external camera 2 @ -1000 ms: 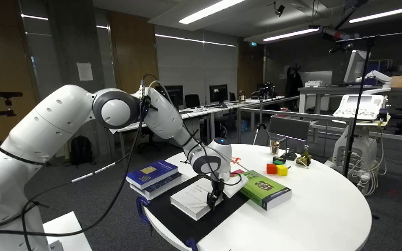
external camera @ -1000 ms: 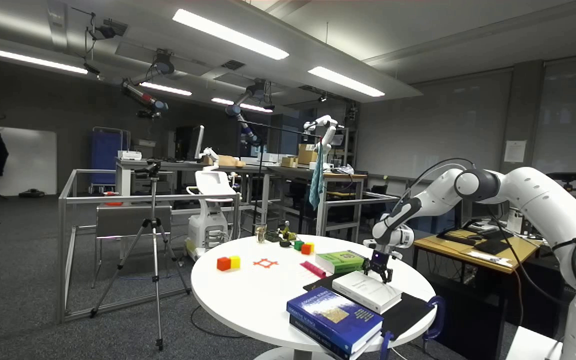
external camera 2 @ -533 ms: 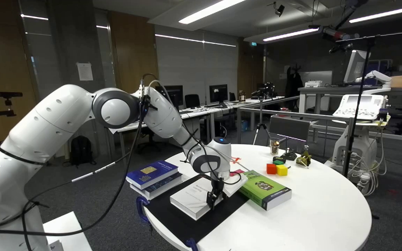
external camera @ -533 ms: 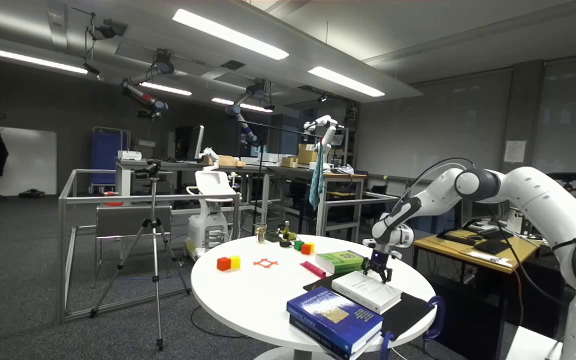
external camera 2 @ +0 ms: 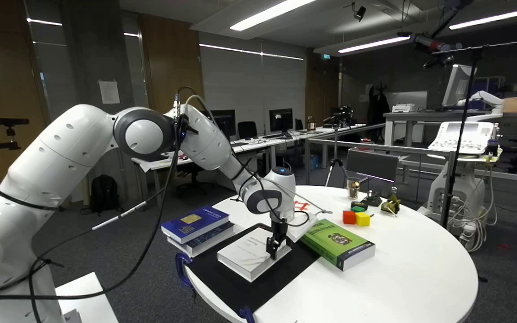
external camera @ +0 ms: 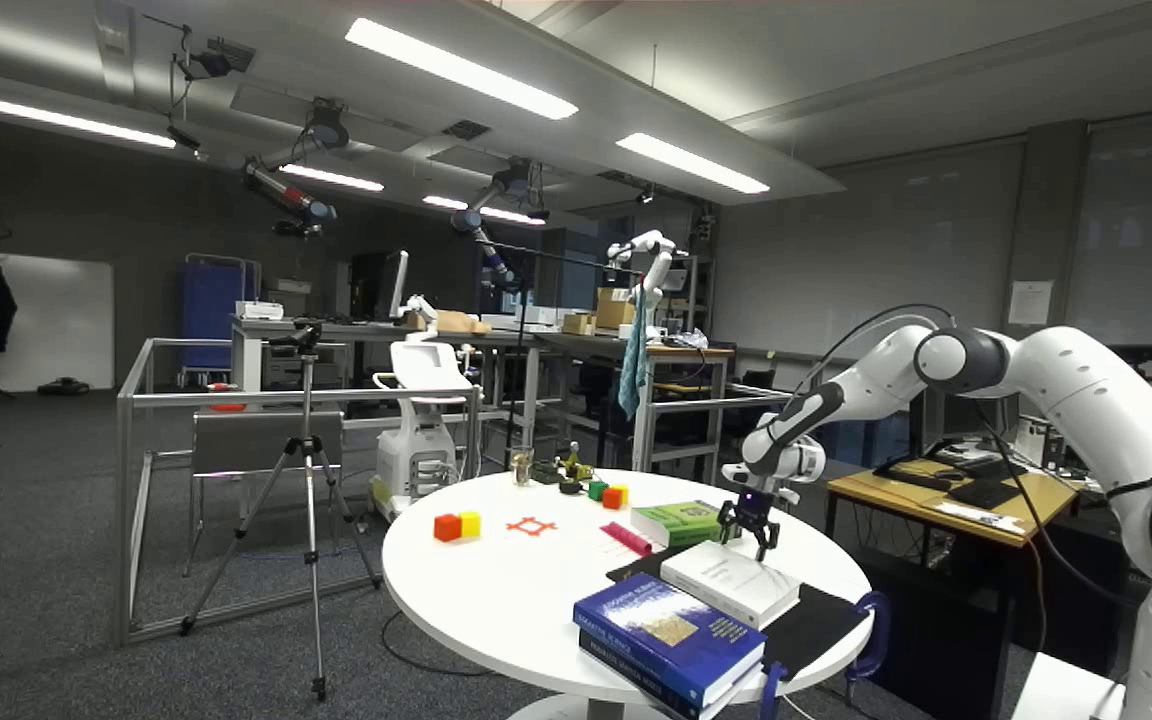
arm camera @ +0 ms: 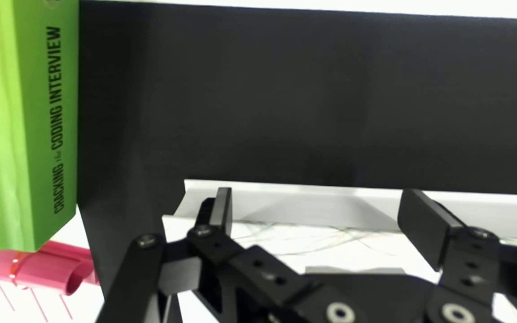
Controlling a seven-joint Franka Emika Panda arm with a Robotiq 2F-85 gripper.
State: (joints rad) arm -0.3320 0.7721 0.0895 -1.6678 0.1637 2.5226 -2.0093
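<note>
In an exterior view, the white book [external camera 2: 245, 251] lies flat on the black mat [external camera 2: 240, 294], the pincer [arm camera: 319, 206] over its near right edge, spread wide and holding nothing; whether it touches the book is unclear. Careful handling likely calls for fingers [arm camera: 424, 229] level and square to that edge. Blue books [external camera 2: 198, 220] sit left, a green book [external camera 2: 341, 246] right.

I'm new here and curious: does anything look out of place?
The blue books appear to jut past the edge of the table, which looks precarious. The white book lies flat, and I see nothing spilled or damaged.
</note>
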